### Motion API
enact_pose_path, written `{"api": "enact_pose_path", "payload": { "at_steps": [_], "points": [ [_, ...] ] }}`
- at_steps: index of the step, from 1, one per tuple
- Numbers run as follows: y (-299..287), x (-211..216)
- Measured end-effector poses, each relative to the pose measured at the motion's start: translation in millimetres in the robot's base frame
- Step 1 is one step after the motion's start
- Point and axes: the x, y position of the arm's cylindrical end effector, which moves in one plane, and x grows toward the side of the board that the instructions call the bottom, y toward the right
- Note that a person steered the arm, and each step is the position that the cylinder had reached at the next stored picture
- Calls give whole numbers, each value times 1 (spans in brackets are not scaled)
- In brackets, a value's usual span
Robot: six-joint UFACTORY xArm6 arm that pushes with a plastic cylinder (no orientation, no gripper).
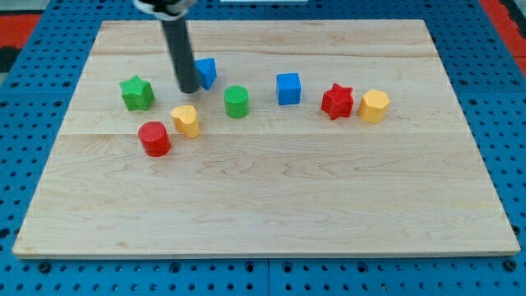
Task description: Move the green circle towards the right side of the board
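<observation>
My tip (188, 89) stood on the counter (263, 214), touching or just beside a blue block (205, 72); there was no hand to open or close. The green circle (236, 101) lay near, to the tip's right and slightly below. A careless sweep risked dragging the blue block or the yellow block (186, 120) instead.

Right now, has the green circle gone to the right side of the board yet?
Not yet. The green circle sits left of the board's middle, so nothing looks done. My tip is just to the circle's left, beside the blue block, not touching the circle. Left to do: push it rightwards, where the blue cube, red star and yellow block stand.
</observation>
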Motion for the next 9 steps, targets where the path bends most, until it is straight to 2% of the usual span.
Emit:
{"api": "enact_pose_path", "payload": {
  "at_steps": [1, 2, 3, 5, 6, 7, 9],
  "points": [
    [49, 7],
    [60, 38],
    [60, 43],
    [100, 92],
    [72, 96],
    [73, 128],
    [125, 167]
  ]
}}
